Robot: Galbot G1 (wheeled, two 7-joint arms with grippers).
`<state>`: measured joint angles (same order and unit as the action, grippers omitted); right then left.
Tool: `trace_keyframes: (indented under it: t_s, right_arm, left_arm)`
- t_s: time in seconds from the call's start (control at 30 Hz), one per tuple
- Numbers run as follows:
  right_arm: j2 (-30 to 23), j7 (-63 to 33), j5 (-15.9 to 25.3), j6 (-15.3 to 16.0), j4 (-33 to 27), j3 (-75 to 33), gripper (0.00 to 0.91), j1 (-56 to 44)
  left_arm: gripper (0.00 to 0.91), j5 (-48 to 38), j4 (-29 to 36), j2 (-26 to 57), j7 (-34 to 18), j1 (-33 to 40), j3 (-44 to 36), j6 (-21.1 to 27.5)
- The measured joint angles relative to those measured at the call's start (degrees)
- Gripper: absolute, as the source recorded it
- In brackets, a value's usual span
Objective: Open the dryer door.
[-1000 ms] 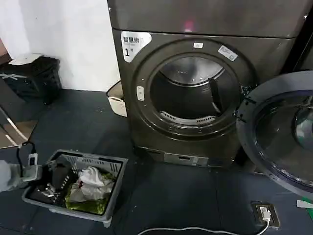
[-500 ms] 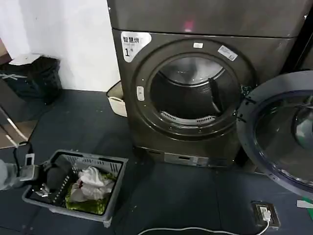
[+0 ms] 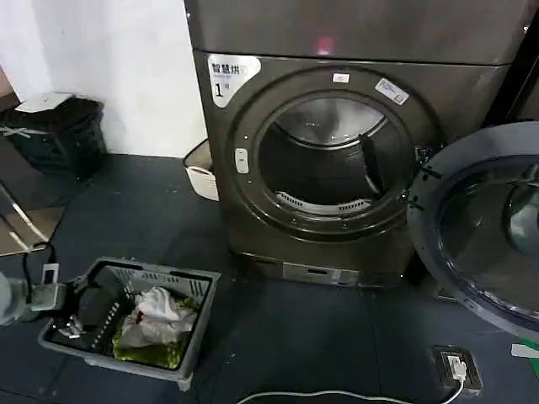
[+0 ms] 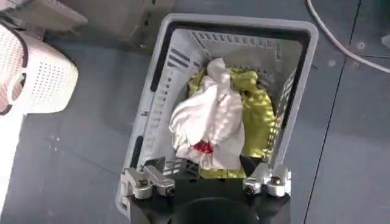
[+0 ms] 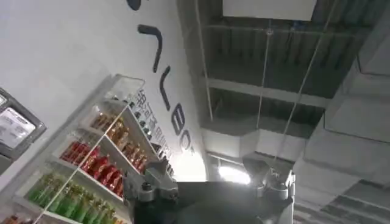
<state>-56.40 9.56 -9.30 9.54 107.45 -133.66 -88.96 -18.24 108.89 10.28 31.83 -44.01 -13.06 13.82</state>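
Standing fully swung out, the dryer door [image 3: 484, 236] hung at the right of the dryer [image 3: 337, 168], its grey-rimmed inner side and tinted glass turned toward the head camera. The round drum opening [image 3: 328, 164] was exposed and unobstructed. On that evidence the task was judged effectively complete.

Comparison with the two preceding head views showed no change in the door's position across the interval. The only change was at the lower left: the left gripper [image 3: 67, 305] had drawn back slightly toward the robot's left and lay at the near-left corner of the grey laundry basket [image 3: 198, 324] on the floor. In the left wrist view, the left gripper [image 4: 207, 182] had its jaws spread wide apart above the basket [image 4: 301, 55], with nothing between them. White and yellow-green laundry [image 4: 213, 122] lay loose inside the basket.

The right gripper [image 5: 210, 182], seen in its own wrist view, pointed upward toward a ceiling and a shelf of bottles. Its jaws were likewise spread apart and empty.

Neither gripper touched the door. The retreat of the left arm was read as settling motion, not a further step.
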Motion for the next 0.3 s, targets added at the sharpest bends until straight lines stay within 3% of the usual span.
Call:
trace_keyframes:
  t_s: [0.3]
  right_arm:
    - [0.46,0.18,0.22,0.04,-0.09,-0.04,0.907,0.08]
  left_arm:
    - [0.907,0.45,-0.23,-0.08,0.4,-0.09,0.11,-0.14]
